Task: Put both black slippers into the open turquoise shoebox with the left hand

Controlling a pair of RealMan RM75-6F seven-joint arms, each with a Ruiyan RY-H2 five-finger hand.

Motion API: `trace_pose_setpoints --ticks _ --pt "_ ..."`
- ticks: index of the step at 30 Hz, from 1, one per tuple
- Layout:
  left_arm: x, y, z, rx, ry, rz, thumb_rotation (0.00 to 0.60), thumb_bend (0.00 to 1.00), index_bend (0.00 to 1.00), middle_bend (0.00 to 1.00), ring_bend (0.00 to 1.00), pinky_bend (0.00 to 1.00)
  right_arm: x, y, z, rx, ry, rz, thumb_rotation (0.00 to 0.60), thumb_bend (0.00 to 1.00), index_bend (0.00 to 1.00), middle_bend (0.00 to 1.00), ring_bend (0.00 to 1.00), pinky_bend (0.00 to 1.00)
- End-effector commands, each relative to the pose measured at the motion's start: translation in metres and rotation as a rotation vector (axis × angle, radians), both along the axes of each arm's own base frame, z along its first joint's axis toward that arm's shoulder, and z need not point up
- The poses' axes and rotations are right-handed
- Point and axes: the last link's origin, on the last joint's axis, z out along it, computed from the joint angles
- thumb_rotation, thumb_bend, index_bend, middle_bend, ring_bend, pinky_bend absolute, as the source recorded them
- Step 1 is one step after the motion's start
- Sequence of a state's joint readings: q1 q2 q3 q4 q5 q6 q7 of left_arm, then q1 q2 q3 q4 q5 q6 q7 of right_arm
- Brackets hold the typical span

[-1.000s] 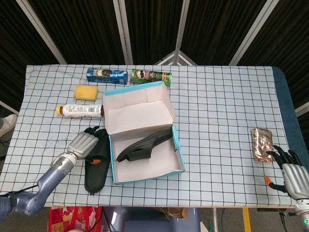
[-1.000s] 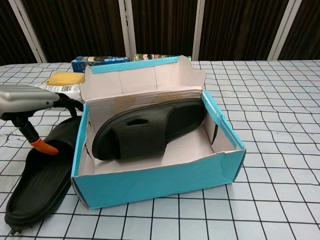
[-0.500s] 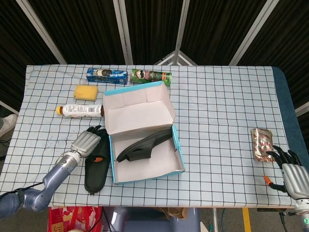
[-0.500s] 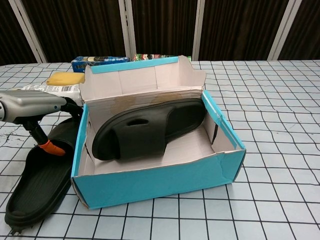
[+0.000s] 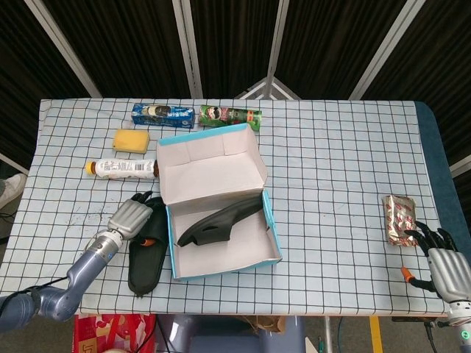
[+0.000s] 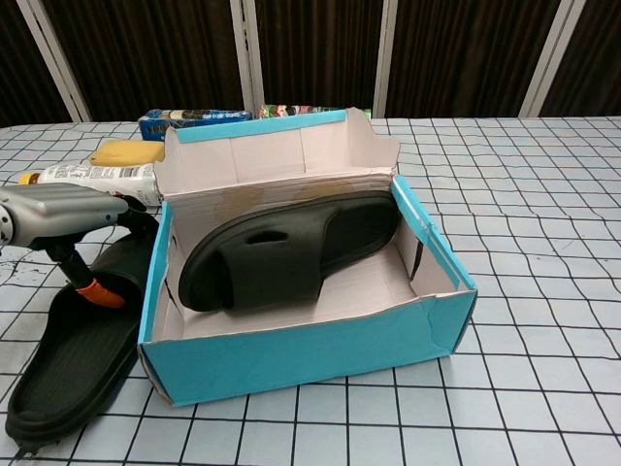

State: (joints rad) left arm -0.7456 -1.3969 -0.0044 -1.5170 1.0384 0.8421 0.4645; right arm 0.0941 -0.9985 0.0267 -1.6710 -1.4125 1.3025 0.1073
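one slipper (image 6: 291,252) inside turquoise shoebox (image 6: 320,345)

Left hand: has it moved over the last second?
Yes, slightly. In the head view the left hand has shifted a little toward the turquoise shoebox wall, over the black slipper lying on the table.

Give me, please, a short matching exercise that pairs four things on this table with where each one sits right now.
Things:
1. slipper in the box
2. second slipper
3. yellow sponge
4. foil packet

Places:
A. near the table's right edge, by the right hand
B. on the table left of the shoebox, under the left hand
C. leaning inside the turquoise box
D. far left, behind the white bottle

Pairs: 1-C, 2-B, 3-D, 4-A
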Motion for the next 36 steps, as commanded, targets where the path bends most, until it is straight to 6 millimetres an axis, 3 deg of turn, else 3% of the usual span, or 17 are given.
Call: trace_pose_setpoints --ticks 1,9,12,14,18,22,27,30,33,36 --pt "-0.001 0.001 0.001 0.013 0.007 -0.010 0.450 0.27 0.31 0.42 0.06 0.13 0.000 0.000 0.000 0.000 0.000 0.000 0.600 0.31 0.21 0.11 0.16 0.04" --pt "0.000 0.005 0.007 0.060 0.021 -0.036 0.465 0.38 0.49 0.51 0.08 0.13 0.001 0.000 -0.001 0.004 0.002 0.001 0.600 0.31 0.21 0.10 0.16 0.04" --pt "0.002 0.006 0.015 0.079 0.014 -0.043 0.549 0.42 0.53 0.53 0.08 0.13 0.001 0.000 -0.001 0.005 0.001 0.003 0.600 0.31 0.21 0.11 0.16 0.04" --pt "0.004 0.006 0.026 0.096 0.018 -0.055 0.595 0.44 0.54 0.54 0.08 0.13 0.001 0.000 -0.001 0.003 -0.001 0.001 0.600 0.31 0.21 0.11 0.16 0.04" --pt "0.001 -0.007 0.059 0.107 0.080 -0.083 0.600 0.44 0.55 0.53 0.08 0.13 0.001 0.001 0.001 -0.001 -0.007 -0.001 0.600 0.31 0.21 0.11 0.16 0.04" --pt "0.010 -0.026 0.105 0.155 0.158 -0.145 0.600 0.44 0.55 0.51 0.08 0.13 0.002 0.002 0.000 0.001 -0.012 0.007 0.600 0.31 0.21 0.11 0.16 0.04" --pt "0.041 -0.036 0.155 0.282 0.187 -0.296 0.600 0.44 0.55 0.50 0.07 0.13 0.005 0.003 0.001 0.002 -0.021 0.019 0.600 0.31 0.21 0.11 0.16 0.04" --pt "0.069 -0.034 0.169 0.372 0.186 -0.458 0.600 0.44 0.54 0.49 0.07 0.13 0.006 0.004 0.002 -0.002 -0.026 0.023 0.600 0.31 0.21 0.11 0.16 0.04" --pt "0.102 -0.031 0.168 0.418 0.169 -0.647 0.600 0.44 0.54 0.48 0.07 0.13 0.005 0.005 0.003 -0.006 -0.030 0.022 0.600 0.31 0.21 0.11 0.16 0.04" --pt "0.133 -0.028 0.153 0.414 0.172 -0.819 0.600 0.44 0.54 0.49 0.07 0.13 0.004 0.005 0.005 -0.010 -0.032 0.019 0.600 0.31 0.21 0.11 0.16 0.04"
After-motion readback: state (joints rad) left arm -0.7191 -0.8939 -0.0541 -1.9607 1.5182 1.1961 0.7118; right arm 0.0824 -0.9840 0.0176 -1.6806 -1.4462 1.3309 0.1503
